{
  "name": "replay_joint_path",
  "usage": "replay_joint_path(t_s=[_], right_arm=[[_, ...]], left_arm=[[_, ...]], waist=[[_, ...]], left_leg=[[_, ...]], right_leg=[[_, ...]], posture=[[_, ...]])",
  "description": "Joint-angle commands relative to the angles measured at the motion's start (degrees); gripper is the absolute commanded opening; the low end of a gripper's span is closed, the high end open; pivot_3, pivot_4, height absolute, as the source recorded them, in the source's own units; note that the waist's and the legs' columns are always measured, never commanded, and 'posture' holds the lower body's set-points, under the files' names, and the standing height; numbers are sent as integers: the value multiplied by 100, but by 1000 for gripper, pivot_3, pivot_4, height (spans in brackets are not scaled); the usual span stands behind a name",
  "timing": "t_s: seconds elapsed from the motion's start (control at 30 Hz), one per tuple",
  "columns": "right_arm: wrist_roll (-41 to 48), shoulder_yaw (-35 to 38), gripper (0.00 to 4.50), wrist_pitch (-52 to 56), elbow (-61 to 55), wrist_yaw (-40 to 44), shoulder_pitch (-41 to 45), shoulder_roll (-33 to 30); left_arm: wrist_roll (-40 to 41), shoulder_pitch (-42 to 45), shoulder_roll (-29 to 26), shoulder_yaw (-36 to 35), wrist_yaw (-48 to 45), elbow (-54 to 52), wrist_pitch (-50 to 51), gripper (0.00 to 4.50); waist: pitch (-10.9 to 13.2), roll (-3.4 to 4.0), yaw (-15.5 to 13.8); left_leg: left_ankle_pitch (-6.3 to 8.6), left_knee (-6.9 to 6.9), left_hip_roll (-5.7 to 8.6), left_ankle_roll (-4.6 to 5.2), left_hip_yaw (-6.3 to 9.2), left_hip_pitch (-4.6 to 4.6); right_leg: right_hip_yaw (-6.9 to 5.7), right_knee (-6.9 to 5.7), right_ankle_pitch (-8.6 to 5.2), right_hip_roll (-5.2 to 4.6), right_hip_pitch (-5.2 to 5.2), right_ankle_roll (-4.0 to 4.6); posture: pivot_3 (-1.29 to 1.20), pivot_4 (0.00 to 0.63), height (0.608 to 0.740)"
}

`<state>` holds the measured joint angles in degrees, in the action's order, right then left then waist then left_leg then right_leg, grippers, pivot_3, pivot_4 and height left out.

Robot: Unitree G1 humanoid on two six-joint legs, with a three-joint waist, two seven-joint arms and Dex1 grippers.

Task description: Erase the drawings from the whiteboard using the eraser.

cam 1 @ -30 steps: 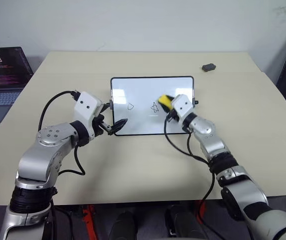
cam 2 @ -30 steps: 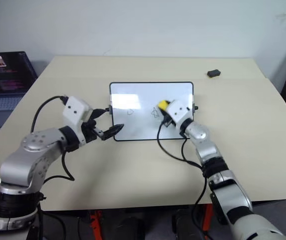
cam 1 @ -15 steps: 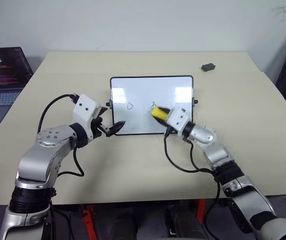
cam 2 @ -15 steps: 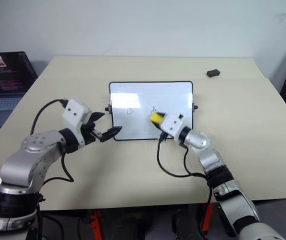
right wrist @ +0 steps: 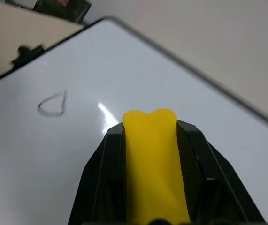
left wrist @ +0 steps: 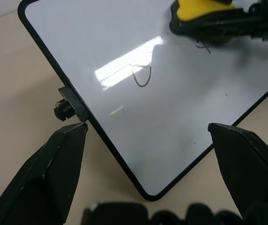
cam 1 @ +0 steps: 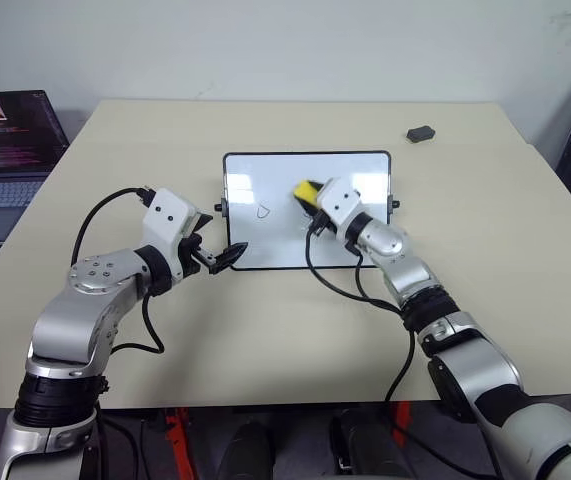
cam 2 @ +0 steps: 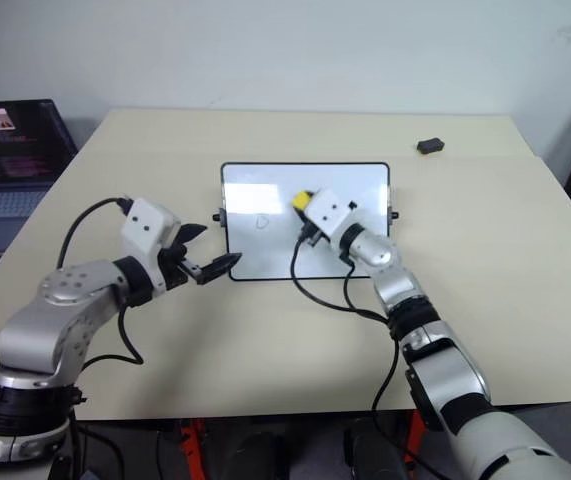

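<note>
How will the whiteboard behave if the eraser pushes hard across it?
The whiteboard probably slides: it looks thin and light, lying flat on a smooth table. Its glossy face looks slippery. The open left claw at its corner might brace it.

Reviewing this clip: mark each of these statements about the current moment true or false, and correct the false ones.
1. The right gripper is shut on the eraser. True.
2. The eraser lies loose on the table. False: it is clamped between the right gripper's fingers, over the whiteboard.
3. The left gripper is open at the whiteboard's near left corner. True.
4. The laptop is on the robot's right. False: it is at the far left, beside the table.
5. A small teardrop-shaped drawing is on the whiteboard's left part. True.
6. The small dark object sits on the whiteboard. False: it lies on the table, beyond the board's right end.
</note>
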<state>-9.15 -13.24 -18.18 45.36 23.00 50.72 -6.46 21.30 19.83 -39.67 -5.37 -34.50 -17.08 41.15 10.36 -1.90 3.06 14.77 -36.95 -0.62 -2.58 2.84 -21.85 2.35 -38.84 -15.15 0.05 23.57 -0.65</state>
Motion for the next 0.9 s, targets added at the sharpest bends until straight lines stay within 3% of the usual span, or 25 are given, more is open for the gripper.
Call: replay_joint_path(t_s=[0.03, 0.23, 0.53, 0.73, 0.9], right_arm=[[-47, -161, 1120, 167, -81, 411, -366, -75], [-41, -318, 1120, 362, -312, 930, -850, -119], [697, 313, 1120, -21, -1319, 891, -489, 1], [191, 378, 1120, 136, -392, 0, 130, -139], [-31, 97, 1120, 438, 104, 106, -65, -93]], left_arm=[[-16, 42, -69, -100, -36, -127, -81, 4500], [36, 160, 31, -51, -4, -147, -49, 4500], [2, 150, 22, -26, -41, -86, -99, 4500], [-12, 142, 31, 27, -63, -78, -113, 4500], [-15, 149, 36, 40, -67, -85, -114, 4500]], waist=[[-1, -1, 1], [-1, -1, 12], [1, 1, 12], [1, 1, 9], [-1, -1, 11]], left_leg=[[0, -1, 0, 0, 1, 1], [-1, -3, 0, 1, 2, 41], [-5, -3, -5, 4, 2, 30], [-2, 2, -4, 0, 3, 3], [-2, 0, -1, 0, -1, 4]], right_leg=[[0, -2, 0, 0, -1, 0], [-2, -9, -1, 1, -36, -3], [0, -11, 2, 9, -24, 3], [-3, -3, 3, 3, 0, 4], [1, -4, 3, 1, -1, 4]], posture=[[0, 150, 740], [0, 150, 740], [0, 150, 740], [0, 150, 740], [0, 150, 740]])
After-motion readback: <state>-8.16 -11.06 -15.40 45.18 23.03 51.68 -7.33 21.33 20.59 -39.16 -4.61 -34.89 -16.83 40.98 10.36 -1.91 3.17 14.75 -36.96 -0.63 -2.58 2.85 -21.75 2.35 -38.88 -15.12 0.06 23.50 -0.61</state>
